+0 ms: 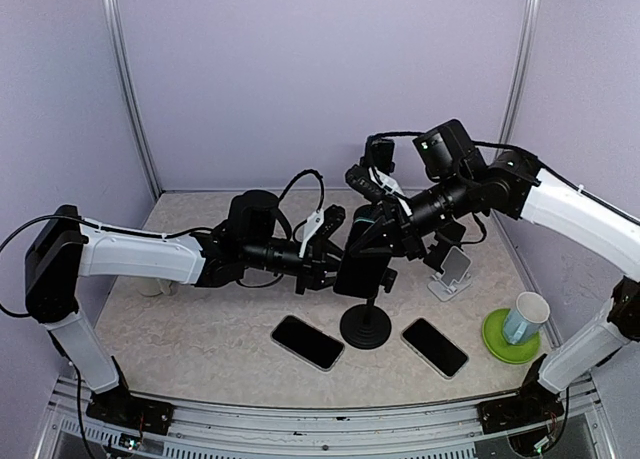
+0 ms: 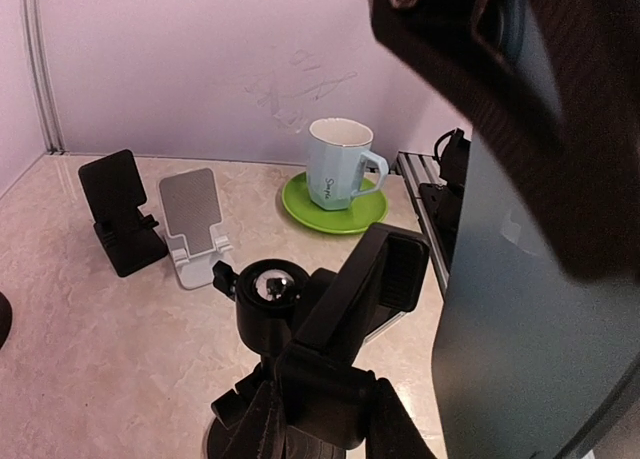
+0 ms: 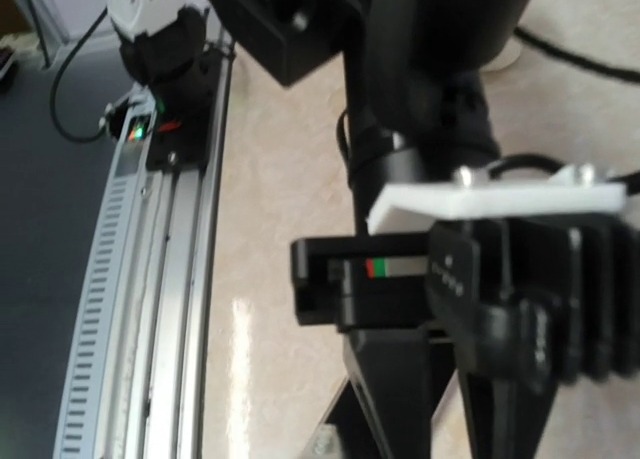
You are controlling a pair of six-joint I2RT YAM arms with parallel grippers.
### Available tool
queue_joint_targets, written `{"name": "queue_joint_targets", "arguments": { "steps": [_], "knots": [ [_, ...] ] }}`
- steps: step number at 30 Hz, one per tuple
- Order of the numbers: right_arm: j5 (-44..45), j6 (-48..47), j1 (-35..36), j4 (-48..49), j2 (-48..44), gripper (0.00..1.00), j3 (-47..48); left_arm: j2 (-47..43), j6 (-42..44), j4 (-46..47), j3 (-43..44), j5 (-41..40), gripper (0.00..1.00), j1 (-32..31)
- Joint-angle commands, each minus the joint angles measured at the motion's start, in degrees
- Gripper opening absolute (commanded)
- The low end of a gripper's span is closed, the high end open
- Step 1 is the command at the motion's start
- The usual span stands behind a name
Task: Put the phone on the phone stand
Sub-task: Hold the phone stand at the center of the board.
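Observation:
The phone stand [image 1: 365, 329] is black, with a round base, a thin post and a clamp head [image 2: 365, 284] on a ball joint [image 2: 272, 285]. My left gripper [image 1: 322, 254] reaches in from the left and is shut on the lower part of that clamp head; its fingers [image 2: 255, 419] press on both sides. A dark phone [image 1: 358, 269] hangs just above and beside the clamp, with my right gripper [image 1: 388, 225] shut on its upper end. In the left wrist view the phone [image 2: 540, 349] fills the right side as a grey-blue slab, close to the clamp's jaw.
Two more dark phones [image 1: 307, 341] [image 1: 434, 346] lie flat by the stand's base. A white desk stand [image 1: 452, 272] and a black one [image 2: 118, 214] sit at the right rear. A pale blue cup [image 1: 524, 317] rests on a green saucer [image 1: 497, 341] at the far right.

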Motion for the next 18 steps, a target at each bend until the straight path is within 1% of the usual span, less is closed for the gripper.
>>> {"name": "queue_joint_targets", "arguments": {
  "steps": [1, 10, 18],
  "knots": [
    [-3.96, -3.86, -0.36, -1.75, 2.21, 0.00, 3.31, 0.44, -0.67, 2.62, 0.49, 1.42, 0.12, -0.94],
    [-4.72, -8.58, -0.38, -2.96, 4.76, 0.00, 2.77, -0.12, -0.32, 2.46, 0.18, 1.57, 0.12, -0.86],
    [-3.10, -11.37, -0.66, -0.49, 4.11, 0.00, -1.00, -0.91, 0.14, 2.45, -0.64, 1.91, 0.11, -0.77]
  ]
}}
